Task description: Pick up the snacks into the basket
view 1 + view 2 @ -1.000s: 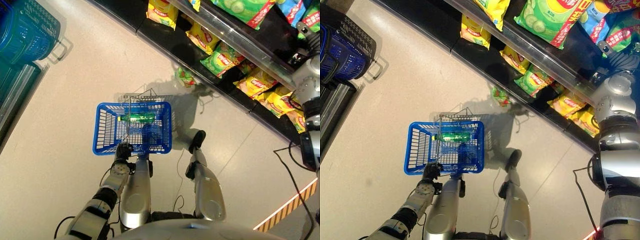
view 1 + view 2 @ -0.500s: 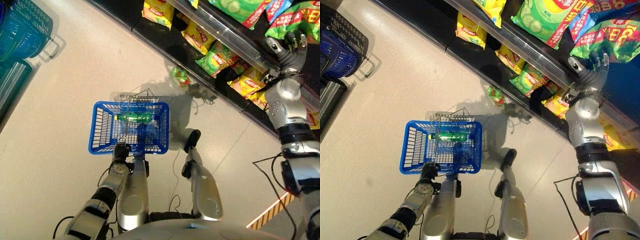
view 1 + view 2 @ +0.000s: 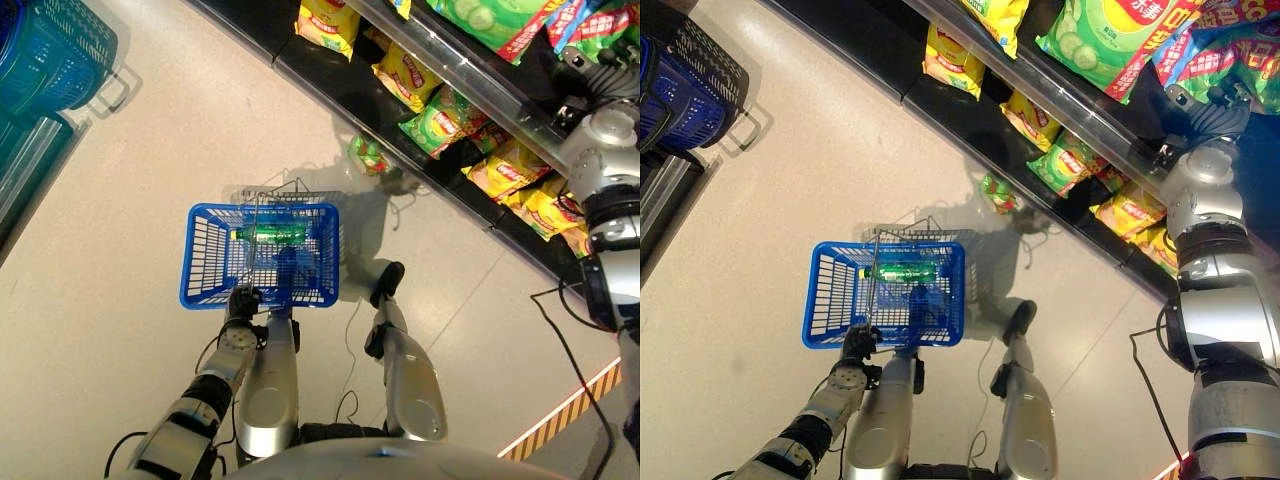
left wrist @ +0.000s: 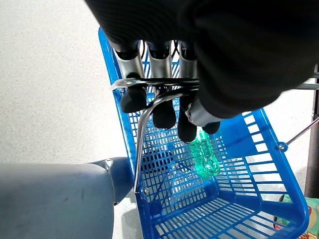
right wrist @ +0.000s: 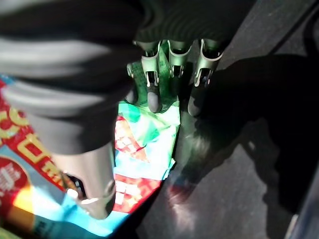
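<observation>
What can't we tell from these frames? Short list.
- Right robot hand: whether it grips the green snack bag; right wrist view is dark, fingers overlap the bag.
- Same hand in the right eye view: fingers lost against the shelf.
- Basket contents: the green bottle is clear; a dark shape beside it is unreadable through mesh.
- Left robot hand: thumb hidden by its cover, left wrist view.

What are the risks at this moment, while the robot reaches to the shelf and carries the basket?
1. The right hand has its fingers at a green snack bag on the crowded shelf; pulling it may drag neighbouring bags out. One packet already lies on the floor.
2. The left hand holds the blue basket by its thin wire handle, so the basket may swing and the green bottle may roll.
</observation>
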`<state>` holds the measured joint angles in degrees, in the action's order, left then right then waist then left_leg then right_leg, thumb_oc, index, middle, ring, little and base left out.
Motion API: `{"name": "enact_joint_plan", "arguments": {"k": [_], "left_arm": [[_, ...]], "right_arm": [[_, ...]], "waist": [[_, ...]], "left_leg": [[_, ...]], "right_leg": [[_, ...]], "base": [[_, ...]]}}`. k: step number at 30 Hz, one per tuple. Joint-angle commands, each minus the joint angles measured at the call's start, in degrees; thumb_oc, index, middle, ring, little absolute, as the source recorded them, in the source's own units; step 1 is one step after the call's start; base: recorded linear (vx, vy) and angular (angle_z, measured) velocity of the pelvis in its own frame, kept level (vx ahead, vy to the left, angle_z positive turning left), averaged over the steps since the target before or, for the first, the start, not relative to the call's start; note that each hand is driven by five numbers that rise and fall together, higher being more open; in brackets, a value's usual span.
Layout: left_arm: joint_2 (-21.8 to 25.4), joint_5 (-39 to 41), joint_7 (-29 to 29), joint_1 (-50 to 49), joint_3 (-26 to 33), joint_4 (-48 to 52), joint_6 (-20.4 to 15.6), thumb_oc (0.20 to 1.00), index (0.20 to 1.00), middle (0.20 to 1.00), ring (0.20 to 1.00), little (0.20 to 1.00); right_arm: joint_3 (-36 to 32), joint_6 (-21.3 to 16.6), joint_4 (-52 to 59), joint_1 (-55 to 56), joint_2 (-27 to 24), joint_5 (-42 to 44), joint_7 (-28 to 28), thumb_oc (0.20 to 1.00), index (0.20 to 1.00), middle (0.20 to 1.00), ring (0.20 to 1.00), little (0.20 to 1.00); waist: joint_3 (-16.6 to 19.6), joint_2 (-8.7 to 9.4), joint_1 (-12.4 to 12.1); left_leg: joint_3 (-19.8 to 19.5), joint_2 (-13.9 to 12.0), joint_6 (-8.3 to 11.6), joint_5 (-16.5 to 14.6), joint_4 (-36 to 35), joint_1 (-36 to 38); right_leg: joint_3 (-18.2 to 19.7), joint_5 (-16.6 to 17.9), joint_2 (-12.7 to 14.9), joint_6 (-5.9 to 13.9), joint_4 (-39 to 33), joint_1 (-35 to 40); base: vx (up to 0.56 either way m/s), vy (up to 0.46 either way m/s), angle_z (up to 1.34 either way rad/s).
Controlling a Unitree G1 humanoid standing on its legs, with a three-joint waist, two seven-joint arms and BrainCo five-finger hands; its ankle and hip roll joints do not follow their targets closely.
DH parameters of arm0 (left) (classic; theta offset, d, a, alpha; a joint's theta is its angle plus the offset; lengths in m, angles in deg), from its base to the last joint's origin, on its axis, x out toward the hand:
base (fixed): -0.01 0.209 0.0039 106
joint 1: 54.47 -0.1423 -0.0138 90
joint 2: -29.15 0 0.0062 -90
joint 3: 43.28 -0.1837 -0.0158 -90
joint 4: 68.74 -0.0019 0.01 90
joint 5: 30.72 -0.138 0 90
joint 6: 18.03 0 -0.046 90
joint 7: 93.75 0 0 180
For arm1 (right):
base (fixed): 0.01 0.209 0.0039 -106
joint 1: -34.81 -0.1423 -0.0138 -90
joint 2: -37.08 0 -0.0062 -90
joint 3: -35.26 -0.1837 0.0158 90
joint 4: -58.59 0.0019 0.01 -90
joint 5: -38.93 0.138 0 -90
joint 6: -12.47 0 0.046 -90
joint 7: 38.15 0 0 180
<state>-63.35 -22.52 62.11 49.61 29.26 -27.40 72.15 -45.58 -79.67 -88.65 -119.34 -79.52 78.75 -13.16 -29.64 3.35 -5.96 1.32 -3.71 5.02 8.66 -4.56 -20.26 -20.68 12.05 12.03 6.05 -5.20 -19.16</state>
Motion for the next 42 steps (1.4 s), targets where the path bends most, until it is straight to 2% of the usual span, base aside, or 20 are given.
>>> {"name": "enact_joint_plan", "arguments": {"k": [1, 5, 8, 14, 17, 19, 21, 26, 30, 34, 35, 42], "left_arm": [[0.9, 1.4, -0.9, -4.6, -2.9, -2.0, 0.4, 0.2, 0.2, 0.2, 0.2, 0.2], [-0.1, 1.8, -1.6, -4.2, -1.3, -2.4, 0.8, 0.2, 0.2, 0.2, 0.2, 0.2], [-0.6, 1.1, -2.0, -4.4, -0.7, -2.1, 1.3, 0.2, 0.2, 0.2, 0.2, 0.2], [-1.0, -1.2, -2.7, -4.6, 1.4, -1.9, 2.3, 0.2, 0.2, 0.2, 0.2, 0.2], [-0.8, -2.4, -2.9, -5.1, 2.8, -1.6, 2.7, 0.2, 0.2, 0.2, 0.2, 0.2], [-0.8, -2.4, -2.9, -5.1, 2.8, -1.6, 2.7, 0.2, 0.2, 0.2, 0.2, 0.2], [-0.5, -3.3, -3.1, -5.4, 3.6, -1.2, 3.0, 0.2, 0.2, 0.2, 0.2, 0.2], [-0.3, -4.6, -3.1, -5.6, 4.9, -1.7, 3.4, 0.2, 0.2, 0.2, 0.2, 0.2], [-0.3, -4.9, -3.4, -5.7, 5.3, -2.6, 3.6, 0.2, 0.2, 0.2, 0.2, 0.2], [-0.5, -5.2, -3.4, -5.6, 6.0, -3.2, 3.6, 0.2, 0.2, 0.2, 0.2, 0.2], [0.2, -5.8, -3.3, -7.4, 5.7, 2.3, 3.5, 0.2, 0.2, 0.2, 0.2, 0.2], [0.9, -6.7, -2.7, -9.9, 5.6, 5.3, 3.7, 0.2, 0.2, 0.2, 0.2, 0.2]], "right_arm": [[0.2, -4.8, 5.8, -1.9, -0.3, 3.1, 0.4, 1.0, 1.0, 1.0, 1.0, 1.0], [-3.4, -8.3, 18.4, 8.1, 6.0, 4.0, 1.3, 1.0, 1.0, 1.0, 1.0, 1.0], [-5.2, -9.1, 25.8, 15.5, 9.9, 1.0, 1.9, 1.0, 1.0, 1.0, 1.0, 1.0], [-5.1, -6.8, 38.9, 28.9, 15.5, -8.9, 1.0, 1.0, 1.0, 1.0, 1.0, 1.0], [-5.7, -6.8, 45.9, 35.5, 19.4, -11.9, 0.5, 1.0, 1.0, 1.0, 1.0, 1.0], [-5.8, -6.7, 46.2, 35.7, 19.4, -12.0, 0.5, 1.0, 1.0, 1.0, 1.0, 1.0], [-5.5, -6.5, 50.0, 40.7, 22.2, -13.8, -0.8, 1.0, 1.0, 1.0, 1.0, 1.0], [-5.9, -5.0, 52.6, 47.1, 23.7, -18.3, -1.3, 1.0, 1.0, 1.0, 1.0, 1.0], [-6.7, -5.3, 52.4, 49.4, 25.6, -18.1, -0.2, 1.0, 1.0, 1.0, 1.0, 1.0], [-6.7, -4.9, 54.3, 50.9, 25.3, -19.9, -0.4, 1.0, 1.0, 1.0, 1.0, 1.0], [-8.0, -4.9, 56.1, 52.6, 25.0, -20.4, -0.4, 1.0, 1.0, 1.0, 1.0, 1.0], [-10.7, -5.9, 61.0, 56.8, 25.9, -19.8, -0.2, 1.0, 1.0, 1.0, 1.0, 1.0]], "waist": [[-0.1, 1.99, -1.9], [-0.1, 2.36, -1.2], [-0.1, 2.52, -0.7], [-0.1, 2.62, 0.6], [-0.1, 2.52, 1.5], [-0.1, 2.57, 1.4], [-0.1, 2.57, 1.9], [-0.1, 2.51, 2.8], [0.0, 2.37, 3.2], [0.3, 2.47, 3.7], [0.3, 2.23, 3.8], [1.2, 2.24, 4.8]], "left_leg": [[0.9, 1.2, 0.01, -2.6, -0.4, 0.9], [1.0, 1.2, -0.1, -2.7, -0.4, 0.9], [1.2, 1.3, -0.24, -2.8, -0.4, 1.1], [1.9, 1.4, -0.4, -3.0, -0.4, 1.5], [2.4, 1.4, -0.47, -3.1, -0.4, 1.8], [2.4, 1.4, -0.47, -3.1, -0.4, 1.8], [2.7, 1.3, -0.53, -3.1, -0.4, 2.0], [3.0, 1.2, -0.54, -3.1, -0.3, 2.3], [3.3, 1.2, -0.56, -3.2, -0.3, 2.6], [3.7, 1.2, -0.59, -3.3, -0.3, 3.0], [3.7, 1.3, -0.66, -3.4, -0.2, 3.1], [4.6, 1.4, -0.83, -3.6, -0.1, 3.9]], "right_leg": [[2.0, 0.4, 5.2, 8.28, 2.3, 3.2], [2.1, 0.4, 5.2, 8.2, 2.2, 3.3], [2.3, 0.3, 5.3, 8.11, 2.2, 3.4], [2.9, 0.2, 5.4, 7.92, 2.4, 3.0], [3.4, 0.1, 5.4, 7.82, 2.5, 2.7], [3.5, 0.1, 5.4, 7.82, 2.5, 2.7], [3.6, 0.1, 5.4, 7.79, 2.6, 2.6], [4.0, 0.1, 5.4, 7.79, 2.6, 2.6], [4.2, 0.3, 5.4, 7.81, 2.6, 2.6], [4.5, 0.5, 5.4, 7.83, 2.6, 2.5], [4.6, 0.6, 5.4, 7.88, 2.5, 2.6], [5.5, 1.1, 5.5, 7.94, 2.5, 2.5]], "base": [[0.02, -0.002, 0.05], [0.01, 0.002, 0.02], [0.0, 0.0, 0.0], [0.0, 0.0, 0.0], [0.0, 0.003, -0.01], [-0.01, -0.002, -0.07], [-0.02, -0.017, -0.09], [-0.01, -0.004, -0.02], [-0.01, -0.001, -0.04], [-0.02, -0.002, -0.08], [-0.02, -0.007, -0.05], [-0.02, 0.007, -0.03]]}}
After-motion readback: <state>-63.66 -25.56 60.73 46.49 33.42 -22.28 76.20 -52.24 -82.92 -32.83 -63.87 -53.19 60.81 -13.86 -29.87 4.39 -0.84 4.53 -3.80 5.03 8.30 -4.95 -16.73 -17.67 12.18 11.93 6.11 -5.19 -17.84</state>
